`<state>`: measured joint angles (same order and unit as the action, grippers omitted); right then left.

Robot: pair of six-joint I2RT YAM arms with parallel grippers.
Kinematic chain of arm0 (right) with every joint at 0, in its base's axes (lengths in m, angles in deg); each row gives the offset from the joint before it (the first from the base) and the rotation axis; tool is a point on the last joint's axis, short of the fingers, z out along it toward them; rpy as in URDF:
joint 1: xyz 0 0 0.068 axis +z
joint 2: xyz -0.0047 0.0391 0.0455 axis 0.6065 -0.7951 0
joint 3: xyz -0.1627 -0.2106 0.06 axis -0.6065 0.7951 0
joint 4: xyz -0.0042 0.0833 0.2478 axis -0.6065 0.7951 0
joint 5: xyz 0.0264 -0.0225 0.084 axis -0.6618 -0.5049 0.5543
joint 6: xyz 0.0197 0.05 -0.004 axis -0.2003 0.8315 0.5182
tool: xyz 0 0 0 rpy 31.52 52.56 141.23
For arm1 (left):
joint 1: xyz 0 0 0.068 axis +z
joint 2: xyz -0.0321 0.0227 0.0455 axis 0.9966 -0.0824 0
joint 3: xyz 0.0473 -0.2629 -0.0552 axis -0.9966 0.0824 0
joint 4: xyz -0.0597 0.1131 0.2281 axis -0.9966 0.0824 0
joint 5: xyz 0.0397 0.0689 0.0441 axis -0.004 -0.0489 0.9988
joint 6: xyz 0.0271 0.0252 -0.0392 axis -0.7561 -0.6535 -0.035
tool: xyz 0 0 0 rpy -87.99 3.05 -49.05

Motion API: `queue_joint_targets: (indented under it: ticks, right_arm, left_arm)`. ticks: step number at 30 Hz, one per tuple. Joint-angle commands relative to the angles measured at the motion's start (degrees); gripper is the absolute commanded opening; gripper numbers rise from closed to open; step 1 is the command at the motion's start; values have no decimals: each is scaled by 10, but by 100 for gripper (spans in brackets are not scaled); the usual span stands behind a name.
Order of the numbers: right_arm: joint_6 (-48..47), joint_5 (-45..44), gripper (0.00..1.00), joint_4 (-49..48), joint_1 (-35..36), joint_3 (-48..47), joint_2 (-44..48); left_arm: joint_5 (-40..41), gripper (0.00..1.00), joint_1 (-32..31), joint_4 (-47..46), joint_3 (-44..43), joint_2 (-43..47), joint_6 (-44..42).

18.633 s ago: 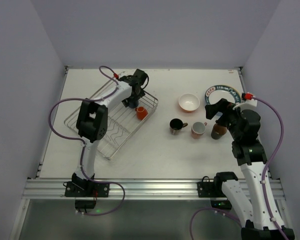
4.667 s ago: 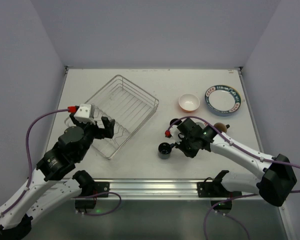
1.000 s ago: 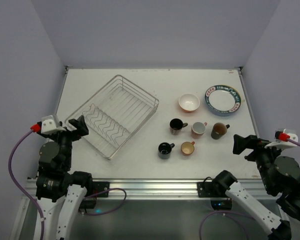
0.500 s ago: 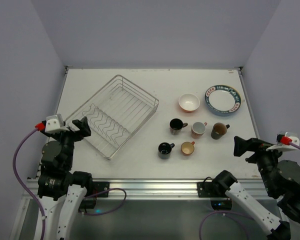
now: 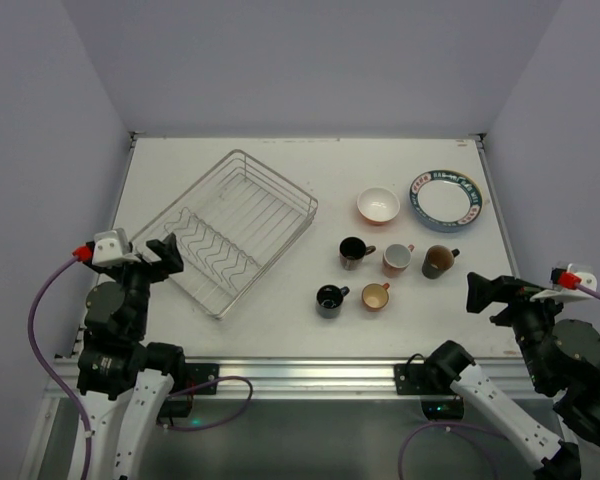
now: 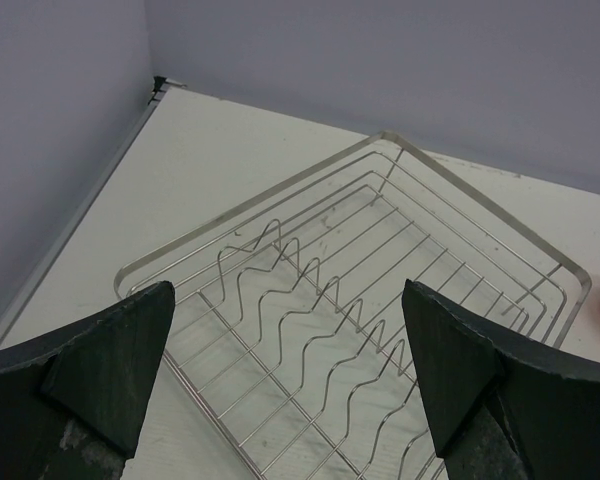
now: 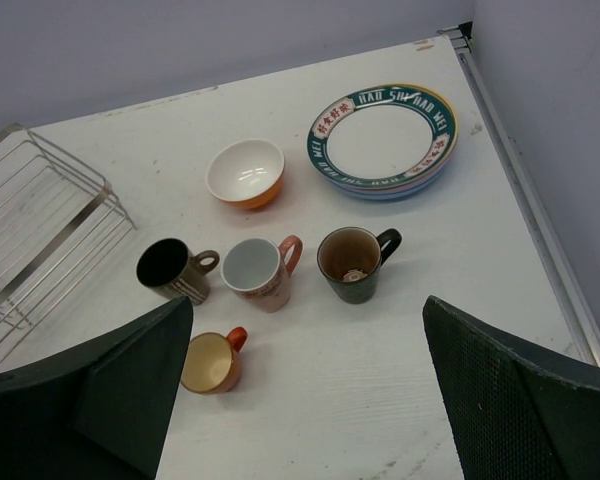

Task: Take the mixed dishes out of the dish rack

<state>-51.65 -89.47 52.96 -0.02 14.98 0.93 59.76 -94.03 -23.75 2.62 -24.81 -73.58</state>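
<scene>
Left gripper (image 6: 288, 335) and right gripper (image 7: 308, 350) are both spread wide, with nothing held. On the table (image 5: 280, 330), the dish rack (image 5: 278, 178) is set to the left, its wavy dividers (image 6: 310, 300) seen clearest from the left wrist. The orange bowl (image 7: 245, 172), the plate stack (image 7: 385, 135) with coloured rims under the patterned plate, and four mugs (image 7: 260, 272) are shown by the right wrist; a fifth, dark mug (image 5: 329, 299) is seen only from above.

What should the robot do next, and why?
Probably just park and stop. The dish rack looks empty. The five mugs, the bowl and the plates sit on the table to its right. The left fingers and right fingers are open, holding nothing.
</scene>
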Motion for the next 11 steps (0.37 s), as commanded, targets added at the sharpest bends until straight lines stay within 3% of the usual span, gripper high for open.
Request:
queue_joint_targets:
  ticks: [1, 11]
  right_arm:
    - [-12, -2, 99, -18, -1, 0, 1]
    - [-10, -6, 99, -17, -1, 0, -4]
  left_arm:
    - [4, 100, -4, -28, 5, 4, -17]
    - [6, 100, -4, -28, 5, 3, -17]
